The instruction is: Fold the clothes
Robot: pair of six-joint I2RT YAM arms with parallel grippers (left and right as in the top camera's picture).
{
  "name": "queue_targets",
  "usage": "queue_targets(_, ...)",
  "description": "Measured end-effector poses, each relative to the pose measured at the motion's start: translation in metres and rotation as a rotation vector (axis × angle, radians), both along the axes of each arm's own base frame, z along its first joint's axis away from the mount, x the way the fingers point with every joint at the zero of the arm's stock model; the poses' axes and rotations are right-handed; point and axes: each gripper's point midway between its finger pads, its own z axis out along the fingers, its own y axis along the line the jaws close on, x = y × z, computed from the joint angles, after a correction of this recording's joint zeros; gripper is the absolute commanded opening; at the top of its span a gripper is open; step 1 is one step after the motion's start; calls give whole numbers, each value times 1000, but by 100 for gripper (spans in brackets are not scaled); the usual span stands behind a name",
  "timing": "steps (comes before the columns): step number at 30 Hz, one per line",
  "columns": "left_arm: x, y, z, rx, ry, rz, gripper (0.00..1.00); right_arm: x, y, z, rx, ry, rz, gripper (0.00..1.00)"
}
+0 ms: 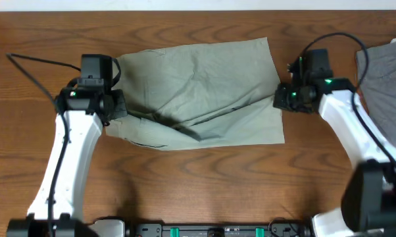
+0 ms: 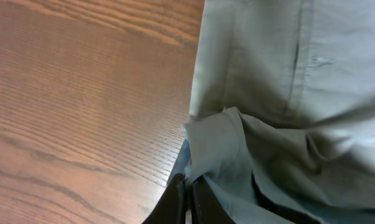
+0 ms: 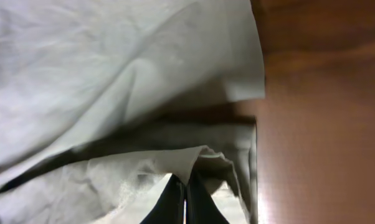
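The pale khaki-green shorts (image 1: 204, 89) lie wrinkled across the middle of the wooden table, partly folded over. My left gripper (image 1: 117, 105) is at their left edge, shut on a pinch of the fabric; in the left wrist view the gripper's jaws (image 2: 189, 186) clamp a raised fold of the shorts (image 2: 287, 81). My right gripper (image 1: 281, 97) is at their right edge, shut on cloth; in the right wrist view the gripper's fingers (image 3: 185, 186) pinch a lifted flap of the shorts (image 3: 113, 74).
A darker grey garment (image 1: 385, 72) lies at the table's right edge, behind my right arm. Bare wood shows left of the shorts (image 2: 81, 93) and to their right (image 3: 324, 112).
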Motion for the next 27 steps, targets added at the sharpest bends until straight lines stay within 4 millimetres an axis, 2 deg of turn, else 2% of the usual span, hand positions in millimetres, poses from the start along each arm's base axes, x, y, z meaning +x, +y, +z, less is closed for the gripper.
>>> queue_targets(4,2,2,-9,12,27,4,6,-2,2,-25,-11,52,60,31)
queue_targets(9,2,3,-9,19,28,7,6,-13,2,-29,-26,83,130,43)
queue_targets(15,2,3,-9,19,28,7,6,-12,2,-34,-41,83,163,42)
queue_targets(22,2,3,-9,19,28,6,6,-23,0,-71,-52,189,185,27)
queue_targets(27,2,3,-9,19,28,6,6,-24,4,-73,-28,199,192,25)
